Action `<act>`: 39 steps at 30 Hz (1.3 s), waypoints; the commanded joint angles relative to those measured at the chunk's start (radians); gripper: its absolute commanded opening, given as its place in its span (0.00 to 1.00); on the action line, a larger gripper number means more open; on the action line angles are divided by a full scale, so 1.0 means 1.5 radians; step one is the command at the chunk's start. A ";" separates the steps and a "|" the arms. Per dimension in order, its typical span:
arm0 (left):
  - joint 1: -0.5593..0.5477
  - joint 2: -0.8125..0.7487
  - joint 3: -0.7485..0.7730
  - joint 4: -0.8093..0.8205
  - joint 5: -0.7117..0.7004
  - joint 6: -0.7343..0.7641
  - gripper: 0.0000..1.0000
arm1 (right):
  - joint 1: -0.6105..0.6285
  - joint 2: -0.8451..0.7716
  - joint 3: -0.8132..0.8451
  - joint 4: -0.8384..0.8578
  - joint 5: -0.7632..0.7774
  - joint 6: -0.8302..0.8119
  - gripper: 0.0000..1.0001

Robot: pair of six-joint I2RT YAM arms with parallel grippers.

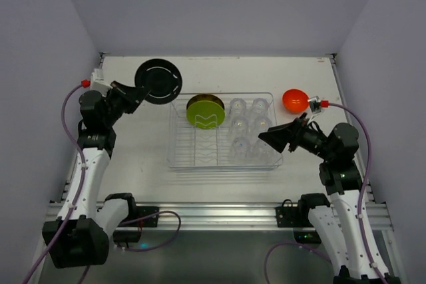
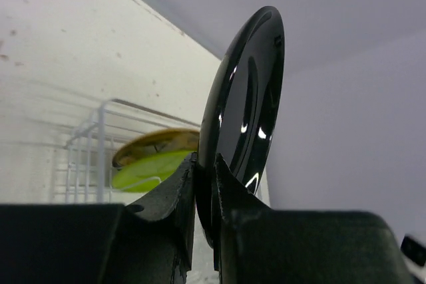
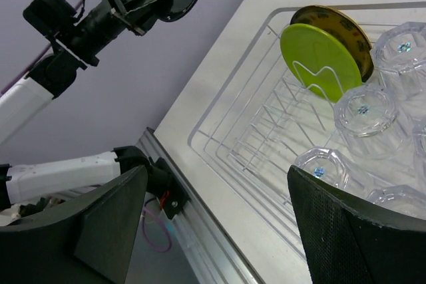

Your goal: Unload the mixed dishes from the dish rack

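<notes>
Top external: orange bowl point(image 1: 295, 100) out on counter point(image 1: 219, 71); my left jaws clamp black plate point(image 1: 158, 81). Right jaws spread, empty. Yellow plate point(image 1: 205, 111), cups point(image 1: 238, 124) still in dish rack point(image 1: 200, 154).

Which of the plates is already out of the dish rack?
The black plate, clamped by the left gripper left of the dish rack; the green plate and yellow plate behind it stand in its slots.

Dish rack point(image 1: 200, 154) at my table's point(image 1: 133, 164) centre: two plates point(image 1: 205, 112) upright in its rear-left slots, cups point(image 1: 238, 106) in its right half. Bowl point(image 1: 295, 100) on the table right of the rack, behind my right gripper point(image 1: 266, 139). Third plate point(image 1: 158, 81) in my left gripper point(image 1: 136, 91), off the rack's rear-left corner.
</notes>
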 commanded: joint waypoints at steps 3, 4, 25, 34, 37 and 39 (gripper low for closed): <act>0.115 0.011 -0.074 0.089 -0.150 -0.208 0.00 | 0.003 -0.026 -0.002 0.002 -0.010 0.009 0.87; 0.123 0.023 -0.083 0.098 -0.182 -0.228 0.00 | 0.003 -0.035 -0.002 -0.002 -0.010 0.011 0.87; 0.229 0.422 -0.058 0.295 -0.215 -0.100 0.08 | 0.003 -0.120 -0.021 -0.101 0.005 -0.036 0.90; 0.233 0.481 -0.023 0.248 -0.180 -0.076 0.43 | 0.003 -0.127 -0.021 -0.110 0.013 -0.045 0.91; 0.233 0.484 -0.010 0.218 -0.174 -0.070 0.59 | 0.003 -0.124 -0.023 -0.102 0.011 -0.040 0.91; 0.232 0.475 0.009 0.161 -0.185 -0.059 0.68 | 0.003 -0.124 -0.023 -0.101 0.011 -0.040 0.91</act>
